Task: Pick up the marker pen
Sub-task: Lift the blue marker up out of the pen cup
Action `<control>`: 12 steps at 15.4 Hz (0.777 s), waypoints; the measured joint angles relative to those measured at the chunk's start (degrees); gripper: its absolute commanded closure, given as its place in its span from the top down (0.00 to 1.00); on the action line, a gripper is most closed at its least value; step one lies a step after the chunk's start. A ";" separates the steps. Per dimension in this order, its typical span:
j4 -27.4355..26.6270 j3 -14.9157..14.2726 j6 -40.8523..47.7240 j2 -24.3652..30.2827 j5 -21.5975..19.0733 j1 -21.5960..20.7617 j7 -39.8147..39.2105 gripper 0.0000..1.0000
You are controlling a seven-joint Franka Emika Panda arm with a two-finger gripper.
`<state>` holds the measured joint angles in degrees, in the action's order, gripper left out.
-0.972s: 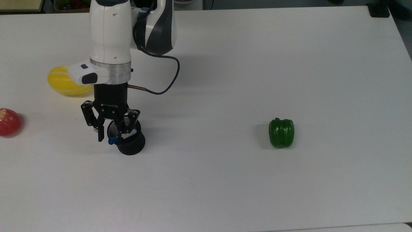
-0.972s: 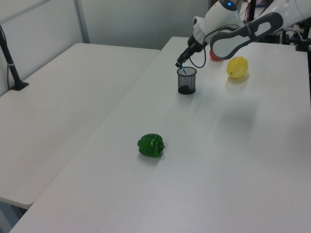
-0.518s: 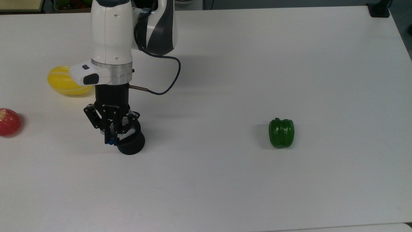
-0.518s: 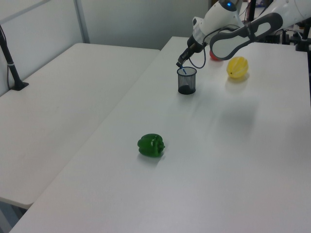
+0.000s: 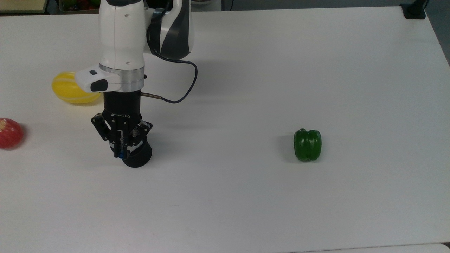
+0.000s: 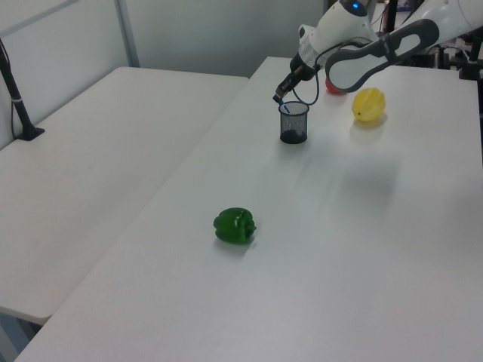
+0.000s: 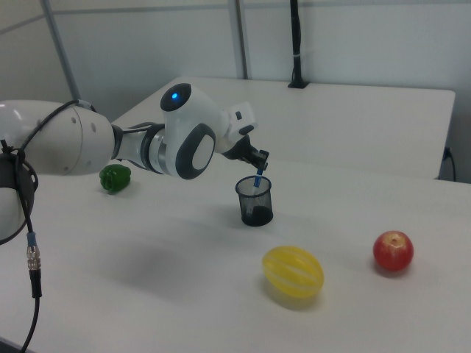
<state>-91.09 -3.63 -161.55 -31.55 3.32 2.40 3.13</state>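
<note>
The black two-finger end effector (image 5: 120,149) is gripping the blue-capped white marker pen (image 7: 258,179), needing a straight vertical lift clear of the black mesh cup (image 7: 255,201).

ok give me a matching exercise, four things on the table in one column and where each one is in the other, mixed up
Things:
1. marker pen
2. green pepper
3. apple
4. yellow melon

Places:
A. at the top view's left edge
B. alone toward the top view's right
C. standing in the black mesh cup, fingers closed on its top
D. partly behind the arm in the top view

Pairs: 1-C, 2-B, 3-A, 4-D
</note>
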 measured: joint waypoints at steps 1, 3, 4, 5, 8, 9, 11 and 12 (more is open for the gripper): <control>0.33 0.00 0.00 0.06 0.00 -0.01 0.00 0.07; 0.90 0.00 -0.05 0.55 0.00 -0.02 0.00 0.07; 1.09 0.00 -0.06 1.00 0.00 -0.02 0.00 0.07; 1.28 0.00 -0.07 1.63 0.00 -0.02 0.00 0.07; 1.59 0.00 -0.07 4.51 0.00 -0.02 0.01 0.07; 1.62 0.00 -0.07 5.99 -0.01 -0.03 0.02 0.07; 1.62 0.00 -0.07 8.17 -0.01 -0.02 0.12 0.07; 1.61 0.00 -0.07 9.18 -0.01 -0.01 0.18 0.07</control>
<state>-89.48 -3.63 -161.62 -22.37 3.31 2.38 3.30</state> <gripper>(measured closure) 0.824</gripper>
